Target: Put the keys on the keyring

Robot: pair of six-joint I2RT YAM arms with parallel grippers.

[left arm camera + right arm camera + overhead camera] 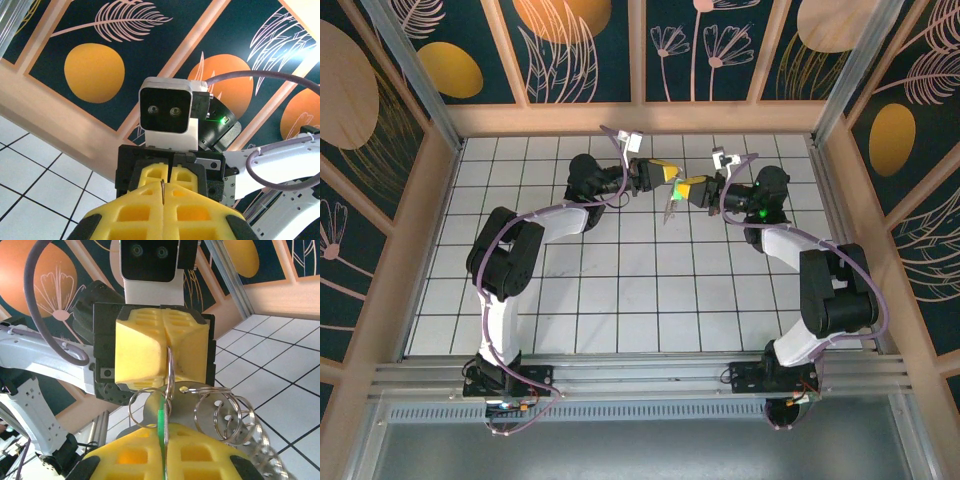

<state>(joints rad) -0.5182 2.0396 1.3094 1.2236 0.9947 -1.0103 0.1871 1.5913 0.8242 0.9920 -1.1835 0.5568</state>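
Pinching the key (pixel 161 427) by its bright green plastic head, my right fingers (pixel 200 455) are pressed together on it, so it shows edge-on as a thin green strip in the yellow foam. Just above it the keyring (pixel 170 370), a thin grey metal loop, is clamped upright between my left fingers (pixel 140 350). A cluster of smaller silver rings (pixel 227 416) dangles beside it. Both sets of fingers meet tip to tip above the far middle of the white tiled tabletop (pixel 620 300).
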